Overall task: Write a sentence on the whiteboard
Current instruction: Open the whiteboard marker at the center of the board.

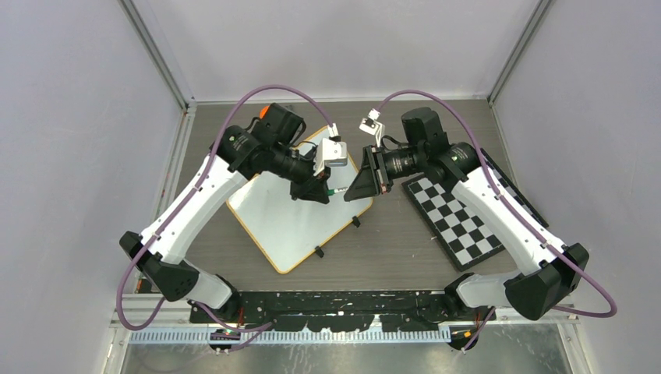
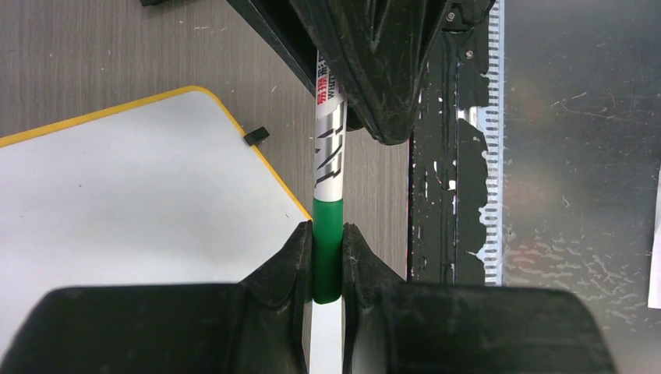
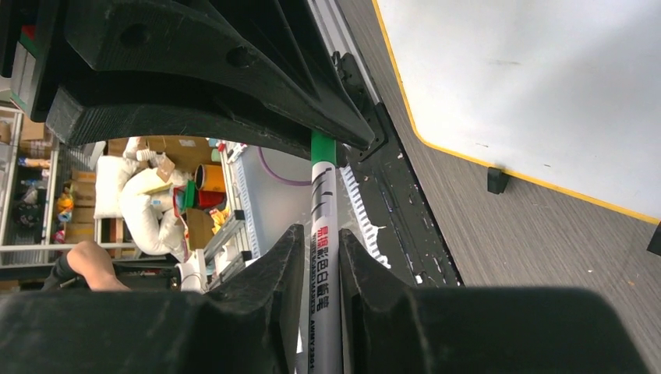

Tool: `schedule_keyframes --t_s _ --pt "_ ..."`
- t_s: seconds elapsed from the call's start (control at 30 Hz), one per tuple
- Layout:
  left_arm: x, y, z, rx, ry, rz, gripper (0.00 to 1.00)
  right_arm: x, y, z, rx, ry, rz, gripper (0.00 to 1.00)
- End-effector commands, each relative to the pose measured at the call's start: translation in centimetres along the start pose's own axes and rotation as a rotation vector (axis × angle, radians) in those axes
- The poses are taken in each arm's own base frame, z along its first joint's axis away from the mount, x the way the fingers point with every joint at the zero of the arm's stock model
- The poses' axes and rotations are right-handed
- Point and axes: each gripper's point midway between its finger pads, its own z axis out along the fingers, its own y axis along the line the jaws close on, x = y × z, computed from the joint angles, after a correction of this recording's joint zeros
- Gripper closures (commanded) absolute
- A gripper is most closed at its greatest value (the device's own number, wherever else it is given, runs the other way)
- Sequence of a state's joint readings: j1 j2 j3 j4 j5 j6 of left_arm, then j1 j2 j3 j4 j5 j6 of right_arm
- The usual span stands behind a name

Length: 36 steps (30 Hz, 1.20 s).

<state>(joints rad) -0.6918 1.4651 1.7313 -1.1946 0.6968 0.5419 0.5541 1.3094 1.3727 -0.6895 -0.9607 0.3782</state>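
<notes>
The whiteboard (image 1: 288, 214) lies tilted on the table, its face plain white in every view (image 2: 132, 179) (image 3: 530, 78); no sentence shows on it. A green-capped white marker (image 1: 337, 189) hangs level above the board's right corner, between both grippers. My left gripper (image 1: 323, 191) (image 2: 327, 249) is shut on the marker's green cap (image 2: 327, 241). Facing it, my right gripper (image 1: 355, 189) (image 3: 321, 249) is closing its jaws around the marker's white printed barrel (image 3: 323, 226). The barrel (image 2: 329, 156) spans the short gap between the two grippers.
A black-and-white checkerboard (image 1: 460, 222) lies to the right under the right arm. Small black clip feet (image 1: 319, 252) (image 2: 256, 135) (image 3: 496, 180) stick out from the board's orange rim. A black rail (image 1: 343, 308) runs along the near edge.
</notes>
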Motion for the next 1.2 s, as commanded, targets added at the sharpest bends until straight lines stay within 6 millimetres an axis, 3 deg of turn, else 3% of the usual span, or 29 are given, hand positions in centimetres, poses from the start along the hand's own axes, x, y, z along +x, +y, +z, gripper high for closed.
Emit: schedule_keyframes --t_s 0.0,0.23,0.43,0.6,0.63,0.73,0.9,1.17 --pt "-2.3 0.1 -0.1 -0.007 -0.066 0.036 1.0 -1.3 2.1 -0.4 -0.039 -0.034 -0.059 0.76" --pt "-2.1 0.0 -0.2 -0.014 -0.066 0.029 1.0 -1.3 2.2 -0.5 -0.037 -0.039 -0.069 1.0" --pt "-1.6 0.2 -1.6 -0.06 -0.067 0.032 0.57 -1.0 1.5 -0.8 -0.013 -0.04 -0.073 1.0" --pt "-1.7 0.0 -1.4 -0.042 -0.088 0.014 0.53 -0.8 1.5 -0.7 -0.022 -0.031 -0.074 1.0" --pt "-1.7 -0.1 -1.3 -0.034 -0.09 0.011 0.55 -0.8 1.6 -0.6 -0.028 -0.027 -0.075 1.0" --pt "-1.6 0.0 -1.1 -0.029 -0.086 0.005 0.76 -0.7 1.6 -0.7 -0.029 -0.028 -0.081 1.0" --pt "-0.6 0.5 -1.6 -0.04 -0.076 -0.025 1.0 -0.7 1.4 -1.4 -0.009 -0.045 -0.084 1.0" --pt "1.7 1.2 -3.3 -0.091 -0.074 -0.066 1.0 -2.2 -0.6 -4.8 0.061 -0.126 -0.071 1.0"
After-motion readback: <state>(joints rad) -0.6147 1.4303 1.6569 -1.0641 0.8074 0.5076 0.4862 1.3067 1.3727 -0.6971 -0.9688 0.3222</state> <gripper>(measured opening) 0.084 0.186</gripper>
